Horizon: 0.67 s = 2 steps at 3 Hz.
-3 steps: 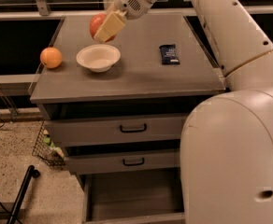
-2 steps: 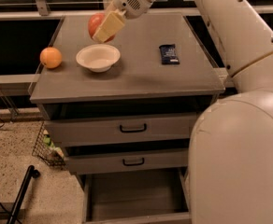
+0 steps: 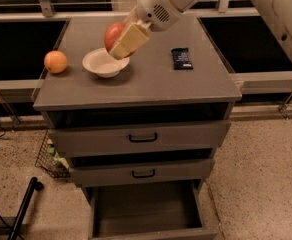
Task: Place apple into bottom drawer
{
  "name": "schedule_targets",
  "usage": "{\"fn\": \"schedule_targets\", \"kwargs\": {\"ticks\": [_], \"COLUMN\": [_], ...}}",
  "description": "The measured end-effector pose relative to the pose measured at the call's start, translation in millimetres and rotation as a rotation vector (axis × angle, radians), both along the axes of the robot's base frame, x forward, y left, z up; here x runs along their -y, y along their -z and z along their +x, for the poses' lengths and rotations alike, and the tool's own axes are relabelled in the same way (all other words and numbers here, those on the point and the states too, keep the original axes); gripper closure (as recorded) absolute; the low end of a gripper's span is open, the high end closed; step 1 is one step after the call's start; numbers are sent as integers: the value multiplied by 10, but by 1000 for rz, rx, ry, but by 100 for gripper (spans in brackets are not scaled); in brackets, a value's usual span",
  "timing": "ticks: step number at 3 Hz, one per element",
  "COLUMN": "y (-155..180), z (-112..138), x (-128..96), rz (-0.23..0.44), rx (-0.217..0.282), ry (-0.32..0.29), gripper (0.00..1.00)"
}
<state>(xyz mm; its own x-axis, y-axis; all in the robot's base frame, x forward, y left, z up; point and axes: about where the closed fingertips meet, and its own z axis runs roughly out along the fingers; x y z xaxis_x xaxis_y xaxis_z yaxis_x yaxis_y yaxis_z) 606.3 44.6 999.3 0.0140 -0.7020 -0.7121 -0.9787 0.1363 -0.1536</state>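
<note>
Transport step: pincer [image 3: 119,42] clamped on apple [image 3: 113,33], aloft above white bowl [image 3: 104,63], left part of counter [image 3: 161,84]; bottom drawer [image 3: 147,232] (already pulled out) low and near. Next move: carry nearer, descend past counter edge, release inside.

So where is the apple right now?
The apple is gripped in the pincer, upper left in the camera view, above the white bowl on the cabinet top, right of the orange.
</note>
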Motion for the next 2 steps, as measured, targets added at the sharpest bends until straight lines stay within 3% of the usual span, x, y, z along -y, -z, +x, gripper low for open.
{"fn": "schedule_targets", "kwargs": {"ticks": [1,2], "y": [139,507], "z": [-390,-851], "x": [157,371], "rz": [35,66], "rx": [-14,-90], "ry": [12,38], "gripper": [100,100]}}
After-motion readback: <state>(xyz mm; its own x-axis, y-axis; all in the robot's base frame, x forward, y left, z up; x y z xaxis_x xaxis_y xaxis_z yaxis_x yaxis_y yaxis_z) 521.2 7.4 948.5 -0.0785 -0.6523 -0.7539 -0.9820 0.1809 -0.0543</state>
